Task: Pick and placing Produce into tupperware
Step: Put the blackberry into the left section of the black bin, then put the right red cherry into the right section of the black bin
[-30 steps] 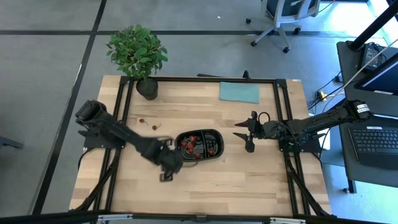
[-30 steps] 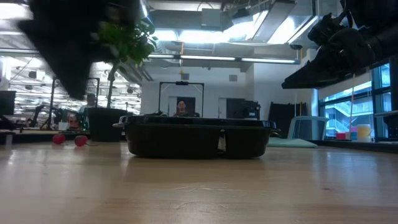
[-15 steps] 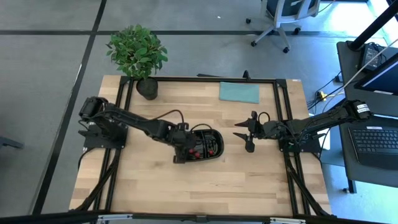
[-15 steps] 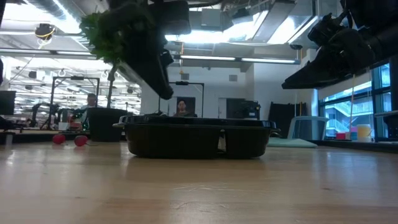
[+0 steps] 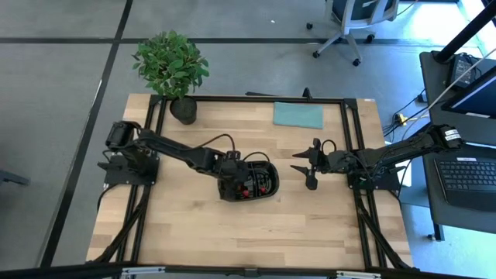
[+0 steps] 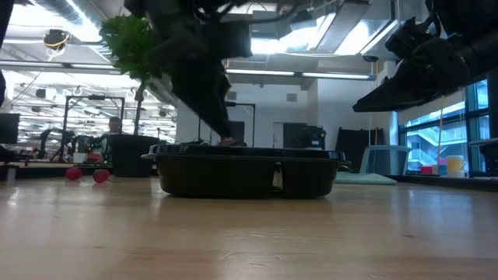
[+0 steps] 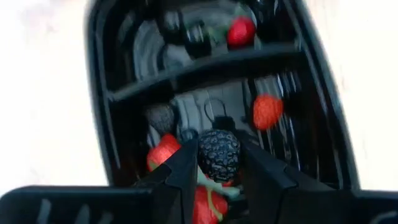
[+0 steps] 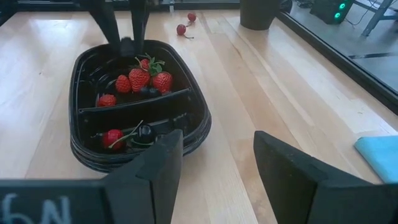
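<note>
Left wrist view: bumpy round blackberry [image 7: 218,155] above glossy tupperware [image 7: 323,118]

Glossy black plastic tupperware [image 8: 140,99], bumpy dark berry [image 7: 218,155], wood table [image 5: 310,225]

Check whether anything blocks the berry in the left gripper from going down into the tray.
Nothing visible does. The left gripper holds a dark berry right over the black tray, above the compartment that already holds strawberries. The right gripper waits off to the side, clear of the tray.
</note>
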